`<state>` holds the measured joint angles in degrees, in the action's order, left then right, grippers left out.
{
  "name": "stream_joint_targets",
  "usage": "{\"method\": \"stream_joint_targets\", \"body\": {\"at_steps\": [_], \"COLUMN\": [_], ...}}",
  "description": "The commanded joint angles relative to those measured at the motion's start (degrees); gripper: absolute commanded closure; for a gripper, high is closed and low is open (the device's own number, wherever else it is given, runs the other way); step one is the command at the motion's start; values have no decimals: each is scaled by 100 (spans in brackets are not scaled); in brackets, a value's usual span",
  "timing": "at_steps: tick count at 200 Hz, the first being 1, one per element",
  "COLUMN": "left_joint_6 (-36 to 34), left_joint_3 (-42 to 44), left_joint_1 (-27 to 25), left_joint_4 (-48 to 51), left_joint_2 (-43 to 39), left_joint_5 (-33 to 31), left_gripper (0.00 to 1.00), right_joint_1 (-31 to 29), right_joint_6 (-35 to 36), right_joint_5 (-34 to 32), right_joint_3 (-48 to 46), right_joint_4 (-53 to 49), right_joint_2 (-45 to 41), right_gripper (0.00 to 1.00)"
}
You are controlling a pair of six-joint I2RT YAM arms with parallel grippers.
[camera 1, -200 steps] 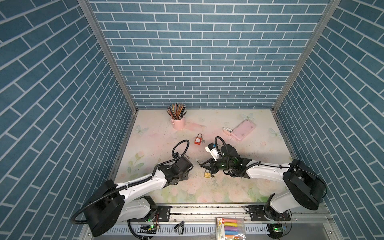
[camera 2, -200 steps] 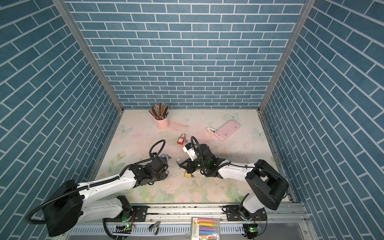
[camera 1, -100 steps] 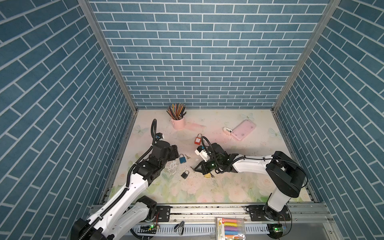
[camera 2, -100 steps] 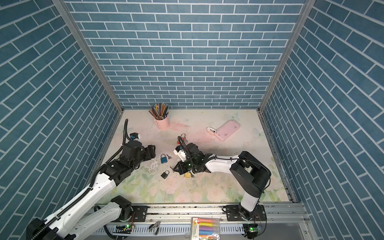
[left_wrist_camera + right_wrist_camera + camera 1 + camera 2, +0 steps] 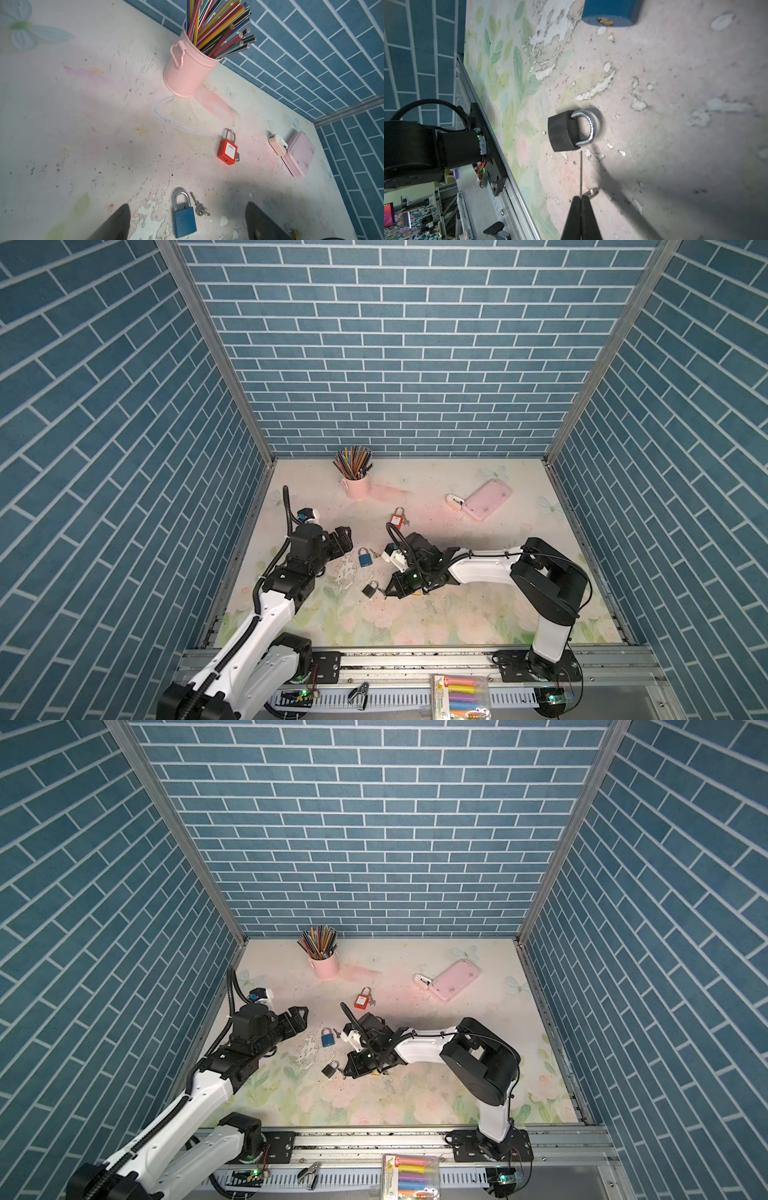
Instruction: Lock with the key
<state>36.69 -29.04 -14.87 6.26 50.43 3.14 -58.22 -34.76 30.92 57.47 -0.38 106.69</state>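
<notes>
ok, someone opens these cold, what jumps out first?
The right gripper is shut on a thin key, whose tip points at the black padlock lying flat near the front middle. The left gripper stands wide open next to a blue padlock with loose keys beside it. At the back, a pink cup crammed with pencils draws the eye.

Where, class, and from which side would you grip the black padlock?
The black padlock lies flat on the table, so come from above and pinch the body across its two narrow sides. The shackle is thin and round, so it would probably pivot in the jaws.
</notes>
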Motion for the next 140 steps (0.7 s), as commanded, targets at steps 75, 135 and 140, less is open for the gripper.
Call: {"method": "stream_joint_targets", "body": {"at_steps": [75,135,140], "left_joint_6": [190,42,24], "left_joint_3": [118,42,28], "left_joint_1": [124,127,125], "left_joint_4": [-445,-369,-359], "left_joint_2": [-60,-80,-80], "left_joint_5": [335,345,337], "left_gripper": [13,13,13], "right_joint_1": [-32,-30,-33], "right_joint_6": [-145,-70,-58], "right_joint_5": [81,142,163], "right_joint_3": [378,454,463], "right_joint_4": [-359,-366,-354], "right_joint_2": [429,498,508], "right_gripper": [99,82,81]}}
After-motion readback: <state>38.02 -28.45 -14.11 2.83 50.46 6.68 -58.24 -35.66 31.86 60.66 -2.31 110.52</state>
